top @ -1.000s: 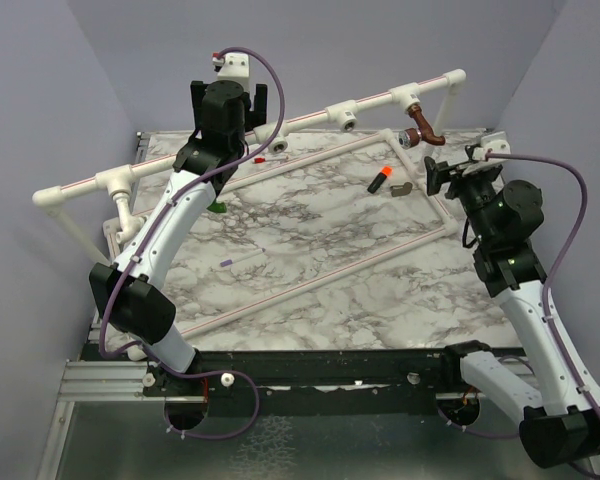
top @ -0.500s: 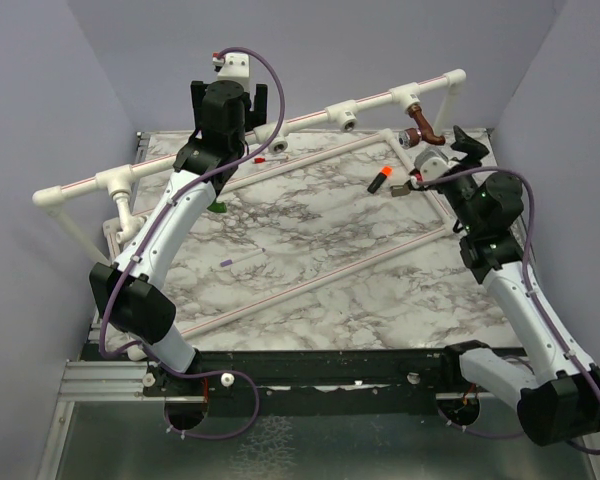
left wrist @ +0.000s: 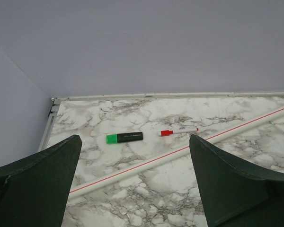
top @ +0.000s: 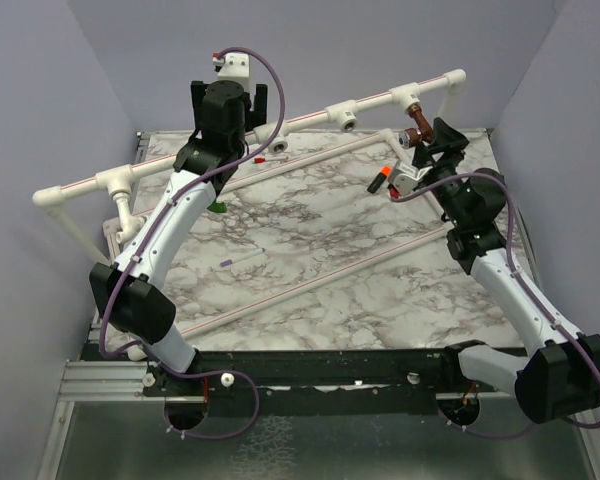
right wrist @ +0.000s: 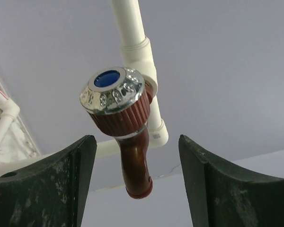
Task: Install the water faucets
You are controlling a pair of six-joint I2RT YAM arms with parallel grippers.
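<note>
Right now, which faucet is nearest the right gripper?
The reddish-brown faucet, hanging from the white pipe tee with the right gripper open before it; it is the only faucet in view.

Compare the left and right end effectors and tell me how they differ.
The right end effector faces the brown faucet on the white pipe, and the faucet shows in the gap between its fingers. The left end effector frames only the table, with a green marker and a red-capped pen. The right one is at the pipe's right end; the left one is further left along it. Both are open and hold nothing.
</note>
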